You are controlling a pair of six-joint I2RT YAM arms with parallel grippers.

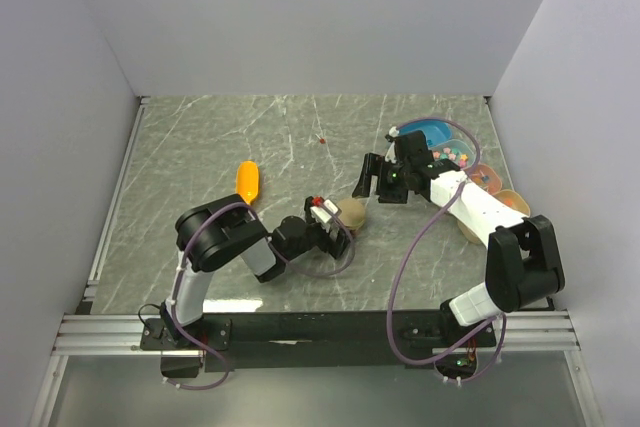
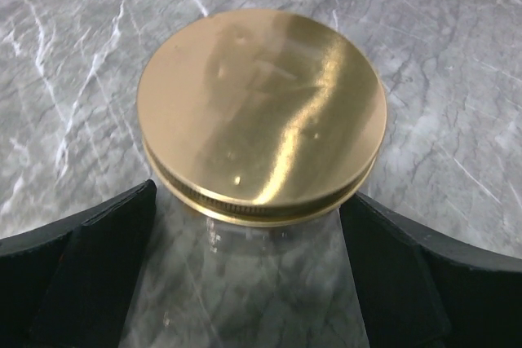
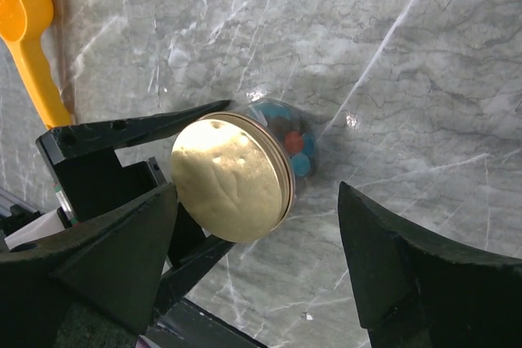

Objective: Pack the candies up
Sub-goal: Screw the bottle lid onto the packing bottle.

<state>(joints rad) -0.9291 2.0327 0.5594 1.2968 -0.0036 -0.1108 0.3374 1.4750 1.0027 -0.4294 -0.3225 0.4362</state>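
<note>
A clear glass jar (image 2: 245,283) with a gold lid (image 2: 261,112) sits between the two fingers of my left gripper (image 2: 249,299), which is open around its glass body. In the top view the jar (image 1: 351,211) is at mid-table, at the end of the left gripper (image 1: 335,222). In the right wrist view the lid (image 3: 228,181) faces the camera and the jar is tilted. Blue and red candies (image 3: 298,151) show inside the jar behind the lid. My right gripper (image 3: 257,258) is open and empty, its fingers apart on either side of the lid without touching it. It also shows in the top view (image 1: 375,187).
An orange scoop (image 1: 247,181) lies left of the jar and also shows in the right wrist view (image 3: 28,38). At the right edge stand a blue dish (image 1: 428,131), a tub of pastel sweets (image 1: 457,155), a tub of orange sweets (image 1: 486,177) and a tan bowl (image 1: 512,203). One small red sweet (image 1: 322,140) lies loose.
</note>
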